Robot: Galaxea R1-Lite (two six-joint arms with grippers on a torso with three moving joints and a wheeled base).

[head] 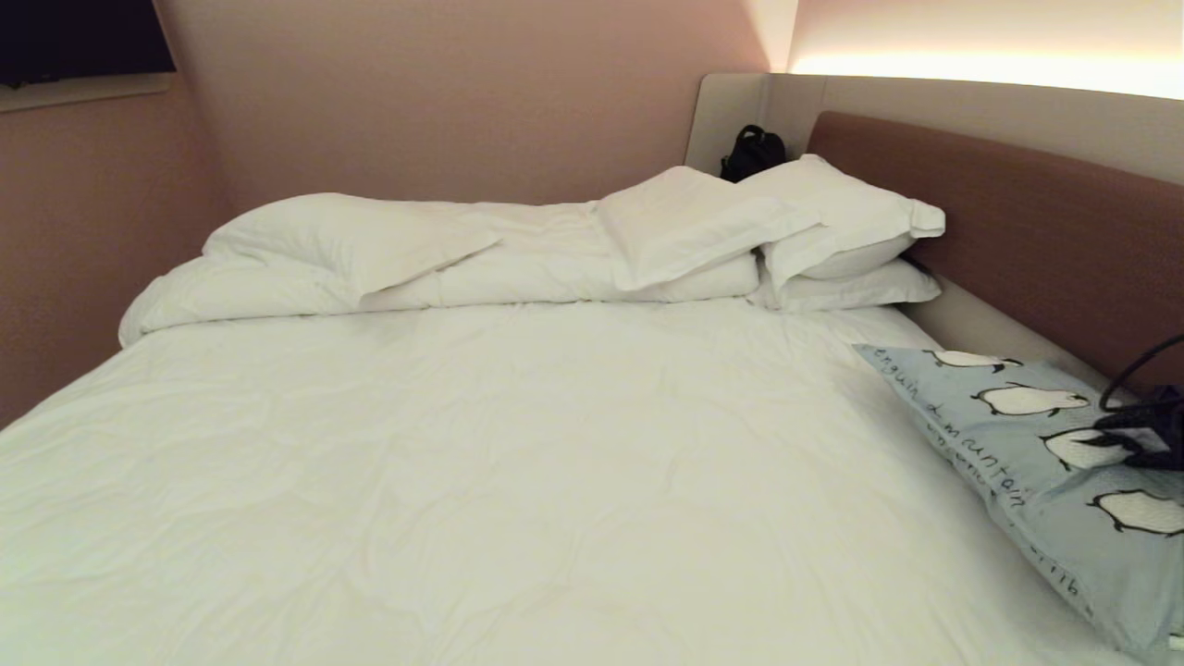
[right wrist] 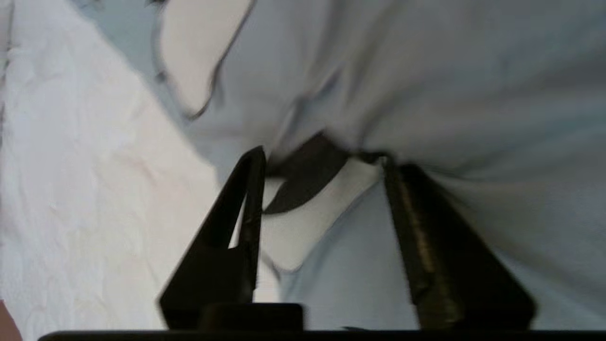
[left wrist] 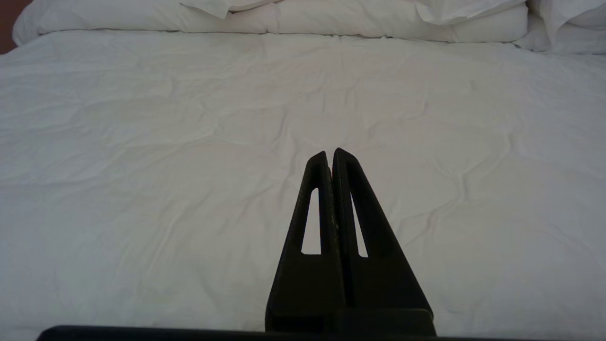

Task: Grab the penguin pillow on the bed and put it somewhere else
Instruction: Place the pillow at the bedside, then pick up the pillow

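Right hand: fingers apart, tips seemingly touching penguin pillow at bed edge; left hand: fingers together.

blue-grey penguin pillow, white bed

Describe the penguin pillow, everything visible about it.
The penguin pillow is a soft, light blue-grey fabric rectangle printed with black-and-white penguins and handwritten lettering. It lies at the right edge of the bed, near the brown headboard, running out of the head view. The right gripper presses its spread fingers into the cloth, which is puckered between them.
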